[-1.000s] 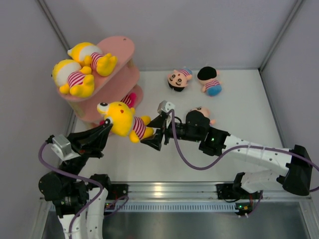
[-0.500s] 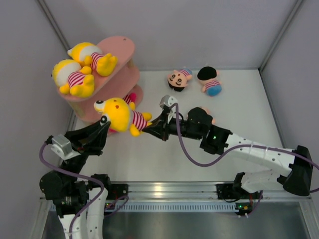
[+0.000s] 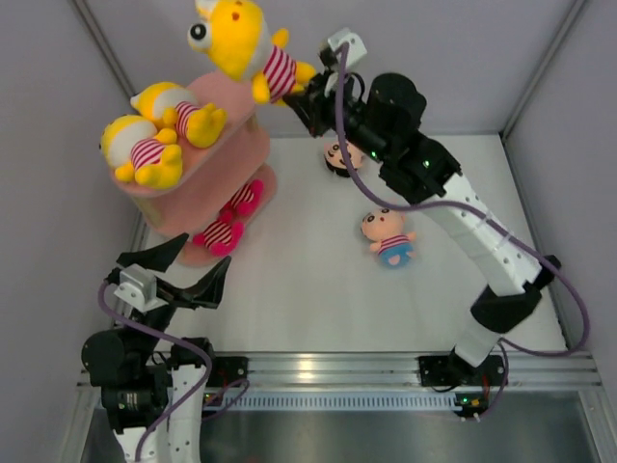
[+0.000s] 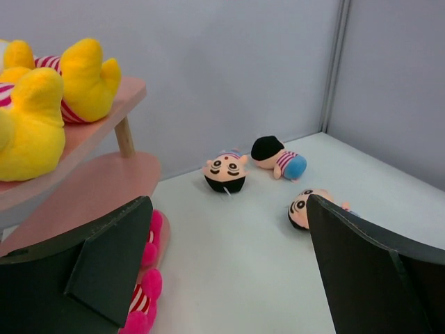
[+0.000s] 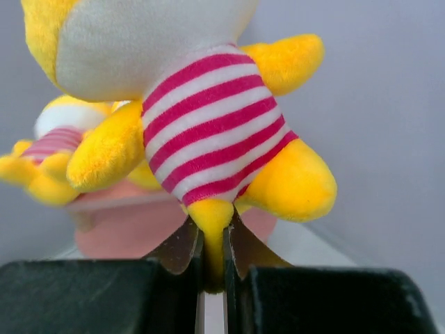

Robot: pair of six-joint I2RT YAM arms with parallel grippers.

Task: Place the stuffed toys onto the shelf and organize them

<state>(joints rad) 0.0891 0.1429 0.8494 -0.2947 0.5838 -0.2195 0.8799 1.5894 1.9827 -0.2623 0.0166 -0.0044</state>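
My right gripper is shut on one leg of a yellow stuffed toy in a striped shirt. It holds the toy in the air above the back of the pink shelf. Two more yellow toys lie on the top tier. On the bottom tier lie two magenta toys. My left gripper stands open and empty, high above the table in front of the shelf.
Three pink-faced toys lie on the white table: one in the middle, one face-up partly behind my right arm, and a black-haired one by the back wall. Grey walls close in the table.
My left gripper let go of the yellow toy and opened wide. My right gripper shut on the toy's leg and carried it up and back, over the shelf.
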